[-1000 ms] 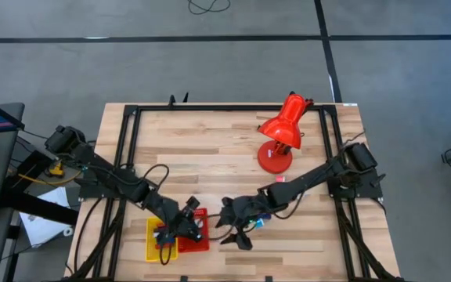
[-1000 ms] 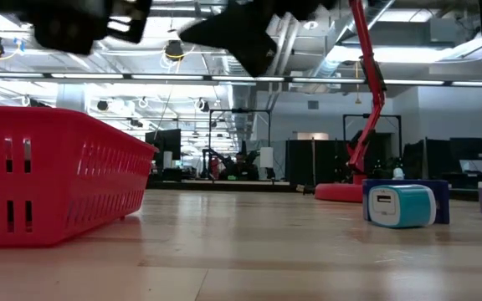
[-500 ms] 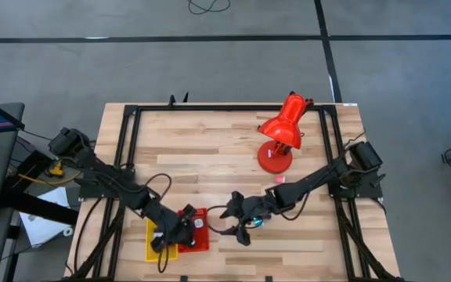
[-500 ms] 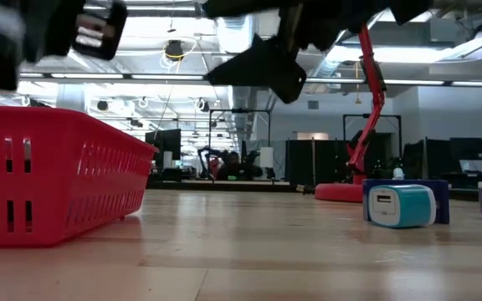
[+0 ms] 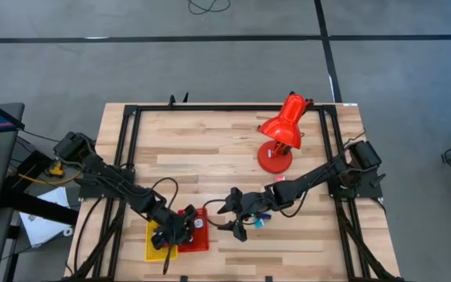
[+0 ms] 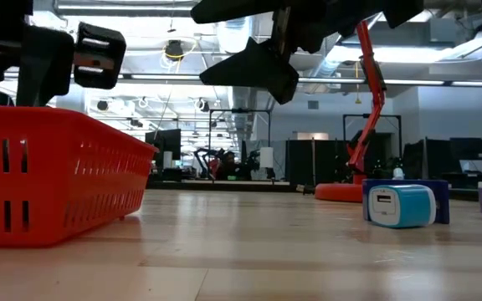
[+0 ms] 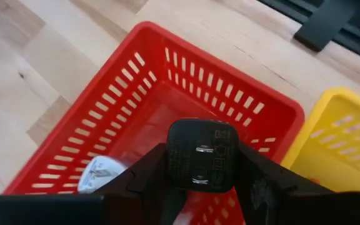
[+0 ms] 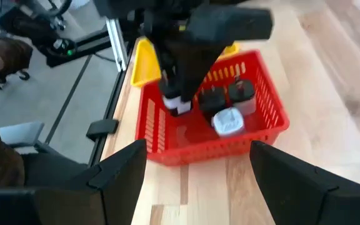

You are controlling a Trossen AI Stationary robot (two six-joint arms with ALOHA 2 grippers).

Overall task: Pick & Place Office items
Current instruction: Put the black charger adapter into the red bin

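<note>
Table (image 5: 210,141): a pale wooden top with a black frame, seen from above, with both arms reaching in toward its near edge.
Lamp (image 5: 282,129): a large red desk lamp stood on the far right part of the table, well apart from both grippers.
Red basket (image 7: 230,106): a slotted red basket sat at the near left of the table, touching the yellow tray.
Yellow tray (image 7: 342,134): it lay just left of the red basket, at the table's near edge.
Left gripper (image 7: 200,181): it hung over the red basket, its fingers clamped on a black plug.
Right gripper (image 8: 195,172): it hovered just right of the red basket, its fingers spread wide with nothing between them.
Black plug (image 7: 202,153): a blocky black charger with two metal prongs showing, held above the inside of the red basket.
Items in the basket: a round white piece (image 8: 228,122) and two black blocks (image 8: 230,94) lay on the basket floor.
Teal charger (image 6: 400,205): a small teal and white block stood on the table right of the basket, near the right gripper.
</note>
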